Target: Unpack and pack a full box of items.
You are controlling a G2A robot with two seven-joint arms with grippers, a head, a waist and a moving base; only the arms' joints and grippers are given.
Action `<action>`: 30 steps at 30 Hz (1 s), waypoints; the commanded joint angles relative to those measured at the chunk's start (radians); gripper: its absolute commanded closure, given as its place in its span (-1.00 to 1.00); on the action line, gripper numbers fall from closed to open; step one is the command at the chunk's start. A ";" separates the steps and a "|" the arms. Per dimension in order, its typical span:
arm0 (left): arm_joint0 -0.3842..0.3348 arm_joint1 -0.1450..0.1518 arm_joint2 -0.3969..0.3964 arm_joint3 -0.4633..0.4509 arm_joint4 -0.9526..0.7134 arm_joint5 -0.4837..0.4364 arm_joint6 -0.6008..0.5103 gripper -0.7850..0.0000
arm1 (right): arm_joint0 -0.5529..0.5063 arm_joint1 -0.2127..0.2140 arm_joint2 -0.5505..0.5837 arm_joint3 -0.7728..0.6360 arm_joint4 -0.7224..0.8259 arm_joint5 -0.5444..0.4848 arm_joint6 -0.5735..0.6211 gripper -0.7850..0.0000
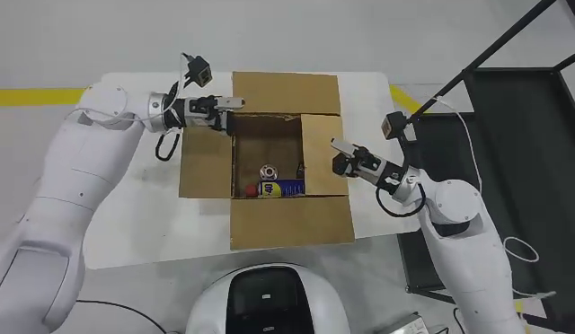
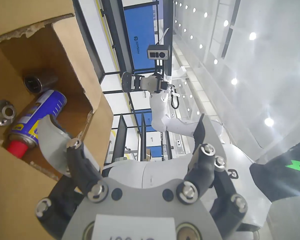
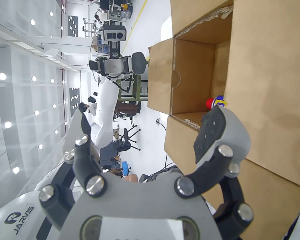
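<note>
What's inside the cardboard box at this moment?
Inside the cardboard box lie a blue spray can with a red cap, a flanged metal disc and a dark metal cylinder. The box walls cover parts of the floor, so more may be hidden.

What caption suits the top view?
Left gripper and right gripper, both open, flank a box holding a spray can and metal parts.

white arms (image 1: 85, 159), black cables (image 1: 165, 147) — left hand (image 2: 122, 122) grey with silver screws (image 2: 97, 190).

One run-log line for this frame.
box open | inside: spray can, metal flange, metal cylinder | left gripper open, empty, at rim | right gripper open, empty, over flap
</note>
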 commanded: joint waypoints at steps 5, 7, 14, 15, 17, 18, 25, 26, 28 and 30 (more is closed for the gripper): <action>-0.034 -0.069 0.102 0.041 0.042 0.002 0.145 -1.00 | -0.043 0.006 0.039 -0.006 0.017 -0.010 -0.005 -1.00; -0.041 -0.090 0.119 0.063 0.030 0.004 0.179 -1.00 | -0.043 0.006 0.039 -0.006 0.017 -0.010 -0.005 -1.00; -0.054 -0.105 0.135 0.076 0.044 -0.020 0.173 -1.00 | -0.043 0.006 0.039 -0.006 0.017 -0.010 -0.005 -1.00; -0.054 -0.105 0.135 0.076 0.044 -0.020 0.173 -1.00 | -0.043 0.006 0.039 -0.006 0.017 -0.010 -0.005 -1.00; -0.054 -0.105 0.135 0.076 0.044 -0.020 0.173 -1.00 | -0.043 0.006 0.039 -0.006 0.017 -0.010 -0.005 -1.00; -0.054 -0.105 0.135 0.076 0.044 -0.020 0.173 -1.00 | -0.043 0.006 0.039 -0.006 0.017 -0.010 -0.005 -1.00; -0.031 -0.110 0.143 0.047 0.065 0.012 0.234 -1.00 | -0.043 0.006 0.025 -0.013 0.003 0.001 -0.012 -1.00; -0.023 -0.115 0.149 0.032 0.070 0.026 0.250 -1.00 | -0.043 0.008 0.023 -0.017 -0.001 0.008 -0.005 -1.00; -0.016 -0.129 0.170 0.017 0.089 0.045 0.282 -1.00 | -0.048 0.011 0.025 -0.028 -0.012 0.023 0.020 -1.00; -0.011 -0.149 0.199 0.015 0.109 0.052 0.316 -1.00 | -0.065 0.016 0.036 -0.044 -0.009 0.038 0.062 -1.00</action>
